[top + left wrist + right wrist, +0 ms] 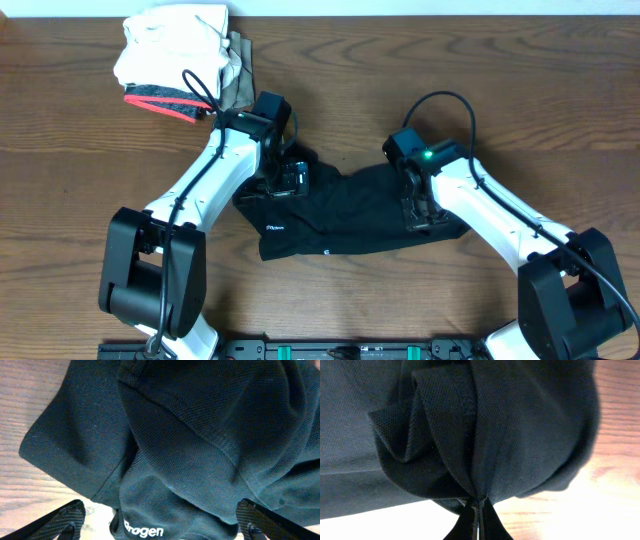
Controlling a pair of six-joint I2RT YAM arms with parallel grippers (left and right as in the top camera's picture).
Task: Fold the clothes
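Black short-sleeved shirt (340,215) lies bunched and wrinkled on the wooden desk (520,90), in the middle between the two arms, with its white logo print (276,230) toward the near left edge. A stack of folded garments (180,60) sits at the far left, well apart from it.

The right end effector (479,519) is pressed together on the right side of the shirt, pinching a thick gather of fabric that folds over itself in several layers. The left end effector (160,527) hangs over the left side of the shirt with its fingers spread wide apart, holding nothing; dark cloth fills the gap beneath it.

Likely risks: the right pinch takes in more than one layer, so a lift could drag the whole garment across the desk as a lump rather than turn one edge over. A thick, soft gather can also slide out of narrow fingertips. With the left side unheld, nothing anchors the shirt, so a pull from the right may skew it. If the left fingers close where they are, they may catch a ridge of wrinkles instead of a clean hem, giving a crooked fold.
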